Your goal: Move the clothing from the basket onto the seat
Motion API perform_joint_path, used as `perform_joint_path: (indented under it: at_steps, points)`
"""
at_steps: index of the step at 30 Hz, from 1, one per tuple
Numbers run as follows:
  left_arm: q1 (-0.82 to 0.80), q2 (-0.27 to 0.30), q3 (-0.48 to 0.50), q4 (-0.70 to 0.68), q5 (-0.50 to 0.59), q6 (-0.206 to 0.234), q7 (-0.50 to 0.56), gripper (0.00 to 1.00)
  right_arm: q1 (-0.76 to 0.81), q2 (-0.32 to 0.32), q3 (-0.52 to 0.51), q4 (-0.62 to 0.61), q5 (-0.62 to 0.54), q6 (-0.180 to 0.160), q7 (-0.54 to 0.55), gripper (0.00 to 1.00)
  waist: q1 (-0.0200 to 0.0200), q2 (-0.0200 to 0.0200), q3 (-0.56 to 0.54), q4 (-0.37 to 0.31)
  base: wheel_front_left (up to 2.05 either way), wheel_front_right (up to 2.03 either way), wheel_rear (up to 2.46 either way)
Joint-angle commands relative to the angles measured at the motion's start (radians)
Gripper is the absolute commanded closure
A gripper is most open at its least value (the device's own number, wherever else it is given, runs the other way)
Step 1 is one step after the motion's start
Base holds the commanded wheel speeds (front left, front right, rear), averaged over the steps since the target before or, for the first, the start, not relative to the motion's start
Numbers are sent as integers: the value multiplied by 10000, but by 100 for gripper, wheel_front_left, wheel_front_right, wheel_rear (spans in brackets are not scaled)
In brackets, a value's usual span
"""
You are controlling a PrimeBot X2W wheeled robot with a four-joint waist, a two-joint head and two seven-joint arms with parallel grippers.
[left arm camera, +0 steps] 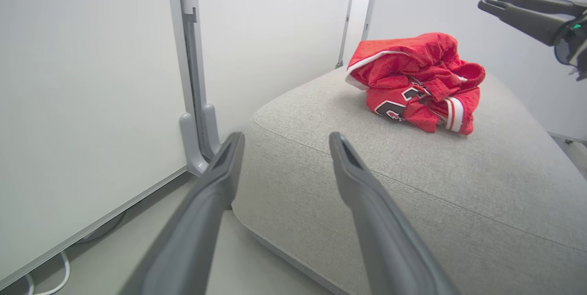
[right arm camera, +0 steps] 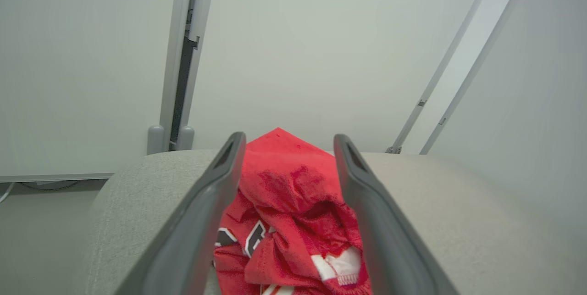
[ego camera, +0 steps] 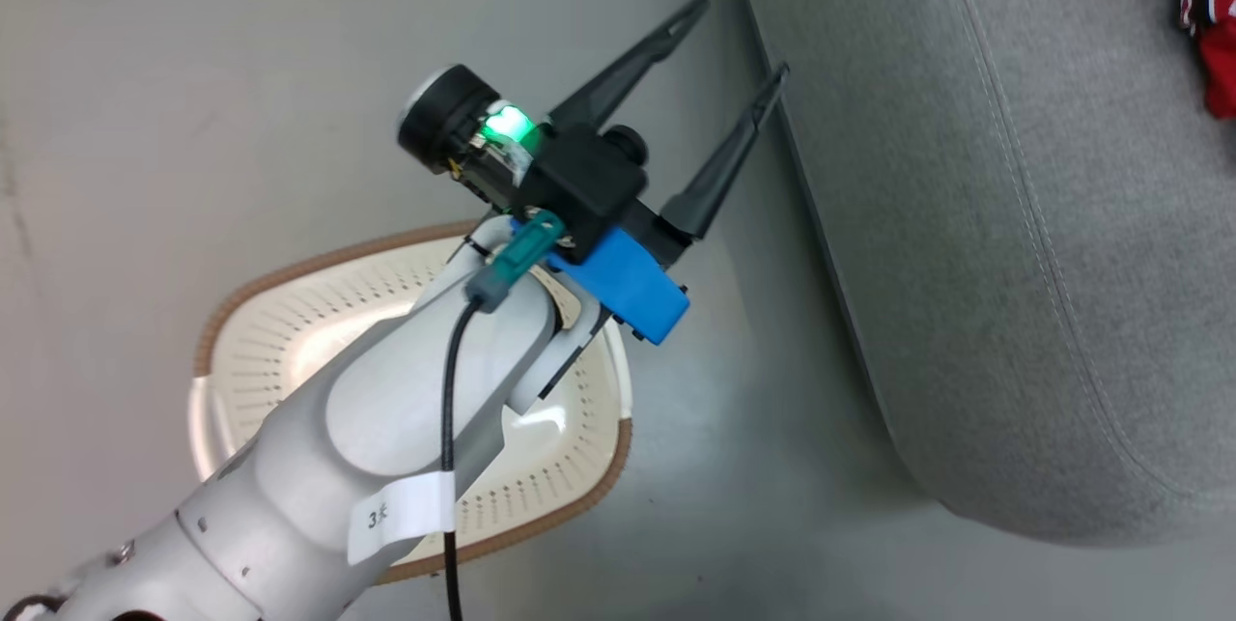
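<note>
Left wrist view shows the clothing [left arm camera: 412, 79] bunched on the seat [left arm camera: 412, 185], the right gripper [left arm camera: 493, 3] poised just above with fingers spread wide and empty, the left gripper [ego camera: 740, 40] likewise wide near the basket [ego camera: 280, 341], suggesting the transfer is not yet complete.

Red clothing [left arm camera: 415, 79] lay crumpled in a heap on the grey seat [left arm camera: 412, 185]; the cream, brown-rimmed basket [ego camera: 280, 351] stood upright beside the seat.
</note>
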Motion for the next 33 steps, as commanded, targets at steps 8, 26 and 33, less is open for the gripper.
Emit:
perform_joint_path:
  at_steps: [8,26,33]
  points:
    - [1700,-3,2292,-908,769,263,-50,0,284,169,1426,-273,-105,1,-8,0,1,0,-1725,1449,0,0,0]
    - [5197,-862,7035,-807,2325,-605,-45,0,1155,1083,3694,874,220,1,-8,0,1,0,-4058,2676,0,0,0]
    - [6444,-1199,8087,-781,2782,-972,-44,0,2225,1550,3842,1284,365,1,-8,0,1,0,-4825,2802,0,0,0]
